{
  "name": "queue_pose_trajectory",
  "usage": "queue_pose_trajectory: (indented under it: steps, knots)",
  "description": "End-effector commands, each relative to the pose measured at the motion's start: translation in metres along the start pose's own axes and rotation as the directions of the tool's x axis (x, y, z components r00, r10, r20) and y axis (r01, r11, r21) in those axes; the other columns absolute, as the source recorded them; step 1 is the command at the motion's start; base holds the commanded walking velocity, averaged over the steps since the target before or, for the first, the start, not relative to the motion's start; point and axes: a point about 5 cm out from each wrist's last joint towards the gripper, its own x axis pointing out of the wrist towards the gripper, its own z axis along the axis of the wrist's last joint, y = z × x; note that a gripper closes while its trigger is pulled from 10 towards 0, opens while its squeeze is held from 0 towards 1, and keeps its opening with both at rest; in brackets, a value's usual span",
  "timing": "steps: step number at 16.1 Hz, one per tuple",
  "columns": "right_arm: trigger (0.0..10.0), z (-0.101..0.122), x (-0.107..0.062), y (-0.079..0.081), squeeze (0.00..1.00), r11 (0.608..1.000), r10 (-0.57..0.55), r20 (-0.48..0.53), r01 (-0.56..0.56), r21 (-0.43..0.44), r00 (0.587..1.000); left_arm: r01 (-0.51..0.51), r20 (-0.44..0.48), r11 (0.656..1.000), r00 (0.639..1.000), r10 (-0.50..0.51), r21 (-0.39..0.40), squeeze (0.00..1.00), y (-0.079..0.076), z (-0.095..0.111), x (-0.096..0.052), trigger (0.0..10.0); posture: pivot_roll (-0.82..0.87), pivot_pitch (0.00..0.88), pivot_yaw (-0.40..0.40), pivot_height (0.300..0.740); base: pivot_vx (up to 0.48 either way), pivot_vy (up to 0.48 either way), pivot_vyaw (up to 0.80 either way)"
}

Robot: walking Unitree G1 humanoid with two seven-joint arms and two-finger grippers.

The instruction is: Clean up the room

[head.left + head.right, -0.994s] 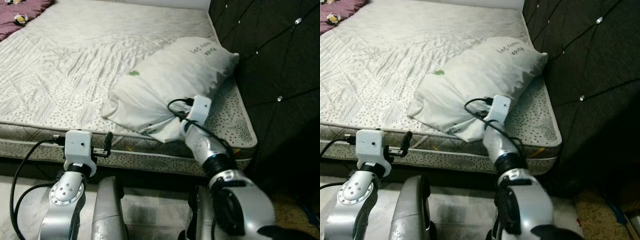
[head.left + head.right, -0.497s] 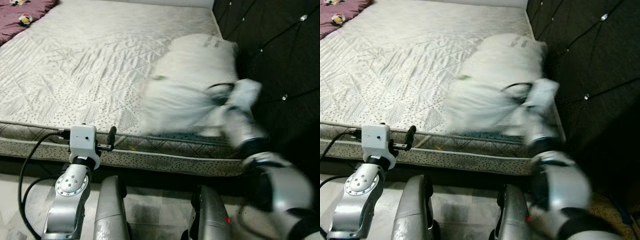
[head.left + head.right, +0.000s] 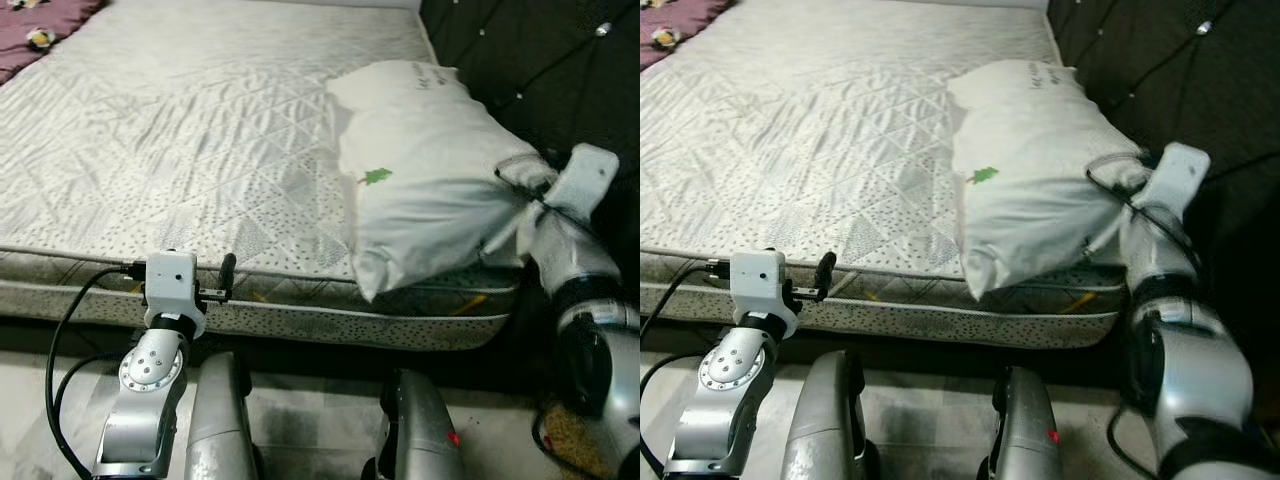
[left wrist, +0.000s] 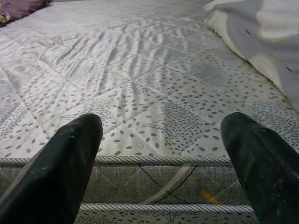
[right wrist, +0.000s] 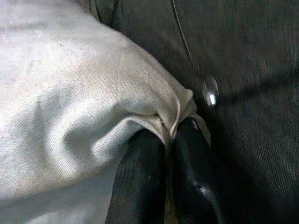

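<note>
A white pillow (image 3: 420, 175) with a small green leaf print lies along the right side of the mattress (image 3: 180, 130), close to the dark tufted headboard (image 3: 530, 50). My right gripper (image 5: 169, 140) is shut on the pillow's near corner, and the cloth bunches between its black fingers (image 5: 145, 182). The right arm (image 3: 575, 250) reaches from the bed's right front corner. My left gripper (image 4: 161, 163) is open, level with the mattress's front edge, with nothing between its fingers. The left wrist (image 3: 170, 285) sits just before that edge.
A purple blanket (image 3: 40, 25) with a flower print lies at the mattress's far left corner. The headboard closes off the right side. Pale floor (image 3: 300, 400) runs below the bed, and my two legs (image 3: 220, 420) stand on it.
My right gripper has swung the pillow rightward and turned it, so it now lies lengthwise beside the headboard. The left arm has stayed roughly where it was; the camera shifted slightly.
</note>
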Motion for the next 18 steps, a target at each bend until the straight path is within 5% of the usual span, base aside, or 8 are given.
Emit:
queue_pose_trajectory:
  steps: [1, 4, 11, 15, 16, 18]
  knots:
    - [0.0, 0.013, -0.003, -0.010, 0.00, 1.000, -0.012, 0.091, 0.012, -0.003, 0.996, 0.004, -0.003, 1.000, 1.000, -0.004, 0.006, 0.00, -0.002, -0.002, 0.000, 10.0, 0.05, 0.000, -0.047, 0.537, 0.000, 0.000, 0.00]
    - [0.0, -0.042, -0.030, 0.004, 0.00, 0.998, 0.057, 0.019, -0.057, -0.031, 0.998, 0.015, -0.006, 1.000, 1.000, -0.015, 0.010, 0.00, 0.000, -0.003, 0.001, 10.0, 0.04, 0.000, -0.040, 0.537, 0.000, 0.000, 0.00]
    - [0.0, -0.057, -0.056, 0.019, 0.00, 0.992, 0.127, 0.072, -0.124, -0.037, 0.989, 0.016, 0.001, 1.000, 1.000, -0.016, 0.026, 0.00, 0.005, -0.001, 0.007, 10.0, 0.03, 0.000, -0.019, 0.537, 0.000, 0.000, 0.00]
    - [0.0, 0.003, -0.028, -0.015, 0.00, 0.995, 0.030, 0.203, -0.011, -0.097, 0.979, 0.010, 0.016, 0.999, 1.000, -0.011, 0.032, 0.00, 0.005, 0.002, 0.011, 10.0, 0.04, 0.000, -0.017, 0.537, 0.000, 0.000, 0.00]
    - [0.0, 0.042, -0.018, -0.043, 0.00, 0.992, -0.069, 0.274, 0.097, -0.087, 0.959, 0.004, 0.020, 0.999, 1.000, -0.005, 0.033, 0.00, 0.007, 0.002, 0.011, 10.0, 0.04, 0.000, -0.022, 0.537, 0.000, 0.000, 0.00]
    - [0.0, 0.055, -0.018, -0.055, 0.00, 0.987, -0.098, 0.300, 0.131, -0.090, 0.949, 0.001, 0.022, 0.999, 1.000, -0.002, 0.032, 0.00, 0.007, 0.002, 0.010, 10.0, 0.04, 0.000, -0.025, 0.537, 0.000, 0.000, 0.00]
